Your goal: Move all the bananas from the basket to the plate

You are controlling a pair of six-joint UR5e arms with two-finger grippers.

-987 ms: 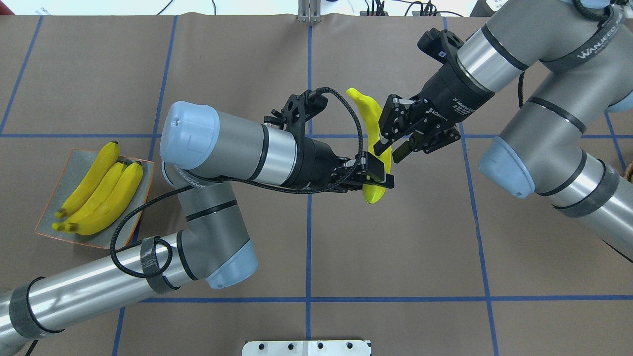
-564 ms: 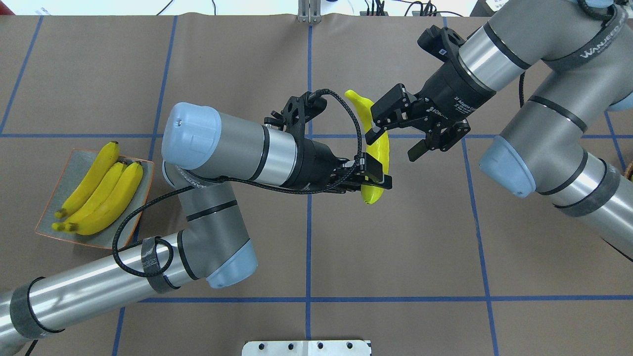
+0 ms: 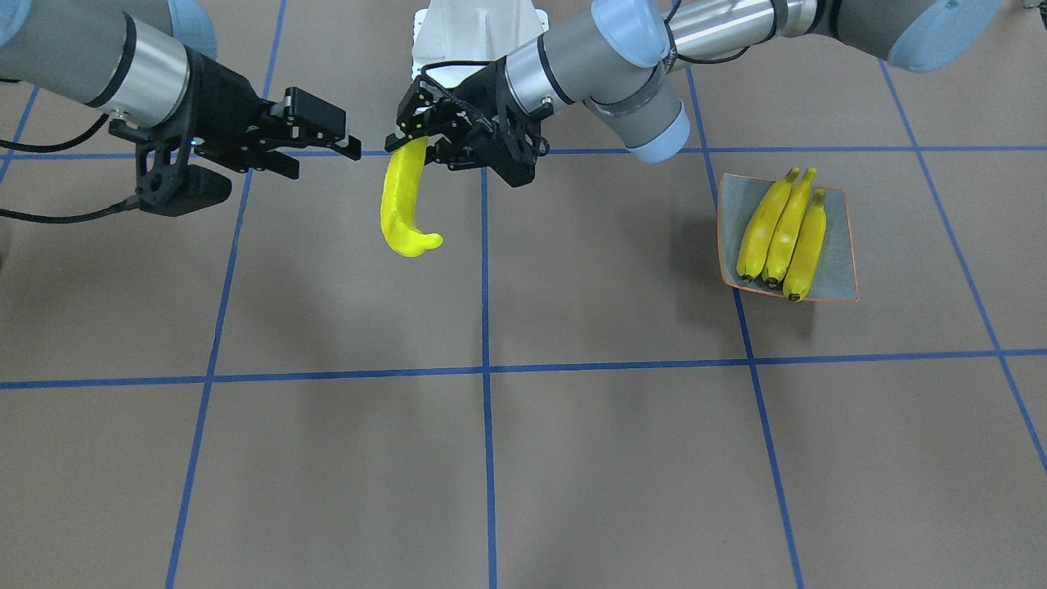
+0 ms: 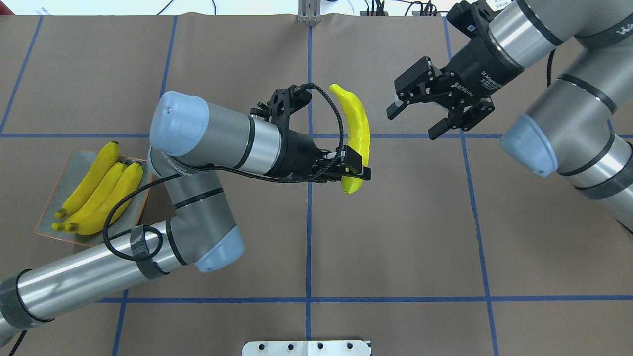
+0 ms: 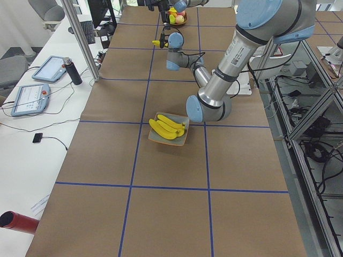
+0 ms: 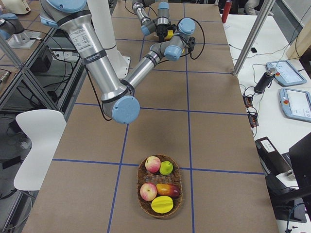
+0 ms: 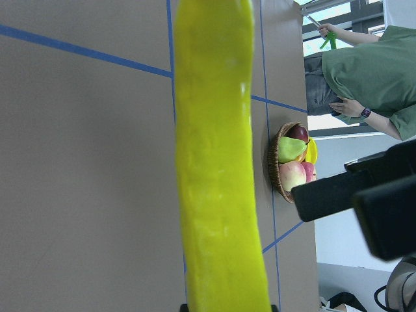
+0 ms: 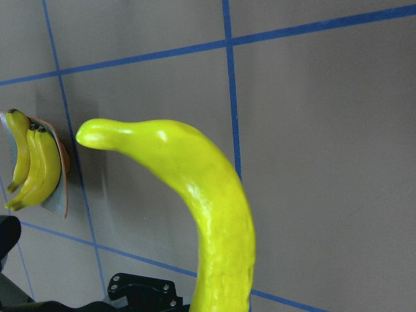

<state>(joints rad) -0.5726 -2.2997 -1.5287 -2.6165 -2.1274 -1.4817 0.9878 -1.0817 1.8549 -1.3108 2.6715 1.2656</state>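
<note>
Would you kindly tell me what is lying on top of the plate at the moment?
Three bananas lie side by side on the plate, touching one another. The plate surface beneath them is covered; only its bare margins and orange rim show.

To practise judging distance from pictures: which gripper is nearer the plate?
Left. The left gripper, shut on a banana, hangs mid-table, to the right of the plate in the overhead view. The right gripper is open and farther right, beyond that banana.
</note>
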